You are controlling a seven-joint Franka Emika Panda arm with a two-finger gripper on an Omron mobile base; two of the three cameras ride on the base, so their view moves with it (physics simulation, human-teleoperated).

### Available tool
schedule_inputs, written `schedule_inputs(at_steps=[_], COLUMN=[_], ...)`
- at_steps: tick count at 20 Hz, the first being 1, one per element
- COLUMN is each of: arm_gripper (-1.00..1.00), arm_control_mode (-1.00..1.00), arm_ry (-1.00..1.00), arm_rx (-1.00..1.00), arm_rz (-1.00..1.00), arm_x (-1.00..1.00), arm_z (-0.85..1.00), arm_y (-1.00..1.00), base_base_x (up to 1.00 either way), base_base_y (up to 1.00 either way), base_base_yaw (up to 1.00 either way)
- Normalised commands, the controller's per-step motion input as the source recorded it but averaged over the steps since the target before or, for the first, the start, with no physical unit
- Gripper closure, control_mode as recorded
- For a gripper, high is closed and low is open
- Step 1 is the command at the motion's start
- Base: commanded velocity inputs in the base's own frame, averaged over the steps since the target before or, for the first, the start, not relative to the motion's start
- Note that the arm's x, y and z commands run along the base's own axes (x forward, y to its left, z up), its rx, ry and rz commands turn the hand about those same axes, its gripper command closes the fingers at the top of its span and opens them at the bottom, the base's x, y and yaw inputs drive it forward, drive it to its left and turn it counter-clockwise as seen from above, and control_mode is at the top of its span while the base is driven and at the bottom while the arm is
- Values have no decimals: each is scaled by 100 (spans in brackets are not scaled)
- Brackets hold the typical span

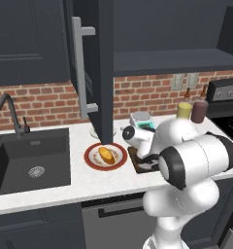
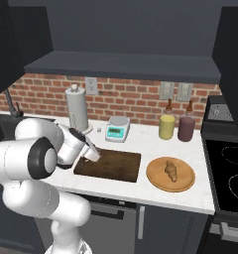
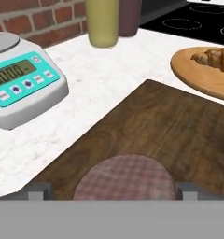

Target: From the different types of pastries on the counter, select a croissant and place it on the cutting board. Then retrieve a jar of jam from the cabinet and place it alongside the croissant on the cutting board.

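Jar of jam (image 3: 125, 177): set on cutting board (image 3: 179, 126), between fingers
Hand (image 3: 109, 192): spread apart, released
Croissant (image 3: 214, 58): on round plate (image 3: 193, 74), not board

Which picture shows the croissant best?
The right base view: the croissant lies whole on the round wooden plate. The hand view catches it at the edge. In the left base view I cannot make it out.

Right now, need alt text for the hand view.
A jar of jam with a checked reddish lid sits on the cutting board between the open claw tips. A croissant lies on a round wooden plate; left, a kitchen scale.
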Motion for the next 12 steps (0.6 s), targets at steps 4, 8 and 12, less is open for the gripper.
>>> schedule_inputs(at_steps=[4,8,12], arm_gripper=[-100,-100,-100], arm_control_mode=[-100,-100,-100], arm_ry=[0,0,0], arm_rx=[5,7,8], arm_rz=[0,0,0], arm_x=[-46,-40,-30], arm_z=[-4,0,0], arm_y=[-15,-17,-17], base_base_x=[0,0,0], base_base_y=[0,0,0], base_base_yaw=[0,0,0])
